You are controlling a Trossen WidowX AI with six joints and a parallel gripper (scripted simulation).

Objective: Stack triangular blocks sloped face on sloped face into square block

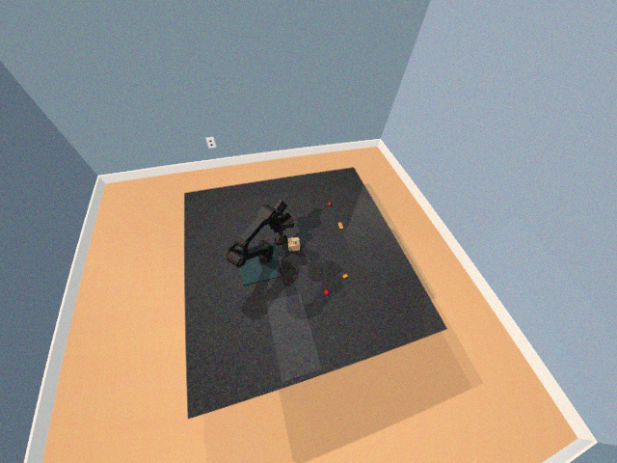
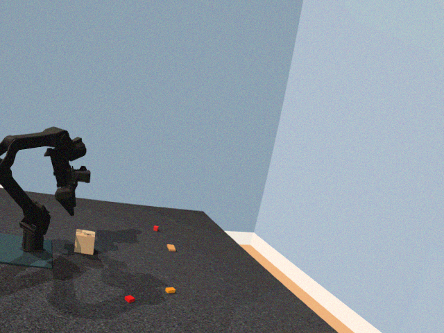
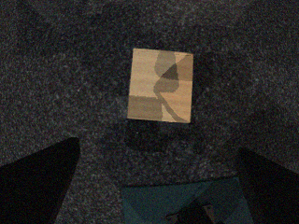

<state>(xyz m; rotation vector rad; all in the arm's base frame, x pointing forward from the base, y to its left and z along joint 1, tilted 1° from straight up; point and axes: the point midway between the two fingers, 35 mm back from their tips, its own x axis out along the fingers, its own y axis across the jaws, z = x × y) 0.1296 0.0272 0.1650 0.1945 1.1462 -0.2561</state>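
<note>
The two triangular blocks sit together as one pale wooden square block (image 1: 294, 243) (image 2: 84, 241) (image 3: 142, 79), resting on the dark table top just in front of the arm's base. Its top looks level in the exterior view, and from above its outline is an even rectangle with shadows across it. The sloped seam between the two blocks cannot be made out. My gripper (image 2: 73, 214) (image 3: 161, 152) is open and empty, raised above the block and a little toward the base. In the wrist view both fingertips stand clear of the block, and nothing touches it.
Two small red blocks (image 1: 329, 204) (image 2: 129, 298) and two flat orange blocks (image 1: 340, 226) (image 2: 170, 289) lie farther out from the base. A teal base plate (image 1: 252, 277) (image 2: 42, 259) (image 3: 145, 201) lies under the arm, near the square block.
</note>
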